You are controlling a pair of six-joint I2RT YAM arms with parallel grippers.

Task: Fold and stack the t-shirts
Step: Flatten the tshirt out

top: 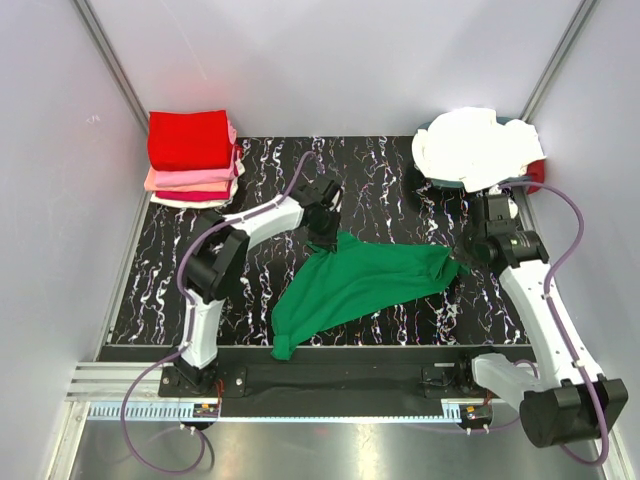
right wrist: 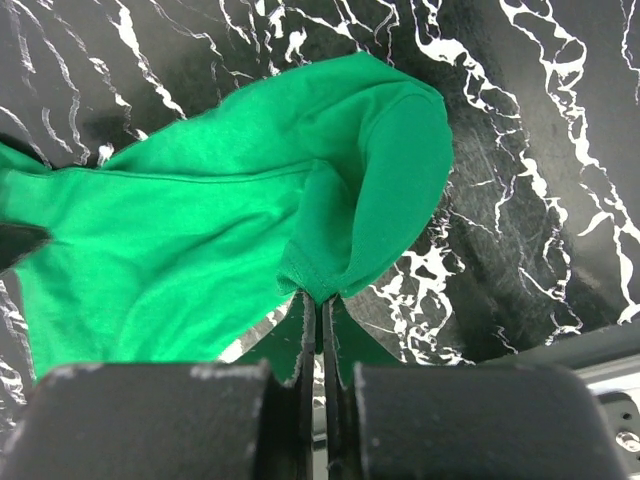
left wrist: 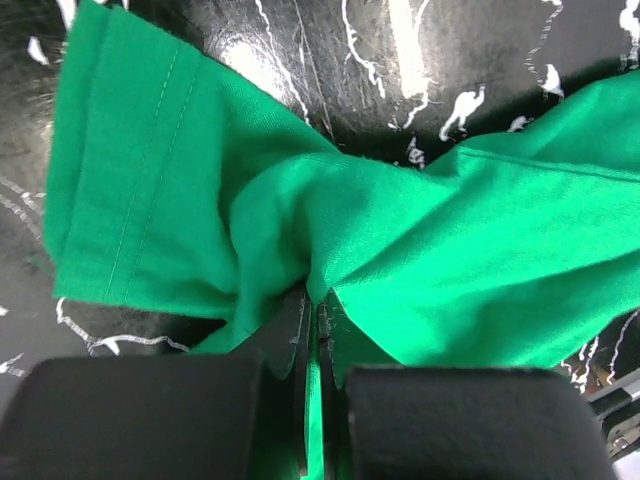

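I am pinching the green t-shirt (top: 360,285) with both arms. The left gripper (top: 326,240) is pressed together on a bunched fold of it, and the right gripper (top: 461,262) is pressed together on a rounded, stitched edge. In each wrist view the cloth is caught between the jaws.

The shirt is sitting mid-table on the black veined mat (top: 400,180). Its held edge is running almost straight left to right between my two grips, with the right end a little nearer to me. The rest of the body is not hanging square below that edge. It is trailing off toward the near left in a narrowing tail that is reaching the mat's near edge, so its long axis is lying diagonally, far right to near left.

I am judging that the next move turns on that skew. The tail is lying closer to the left arm's base, while the folded stack (top: 192,160) is waiting at the far left and the loose white heap (top: 475,145) at the far right.
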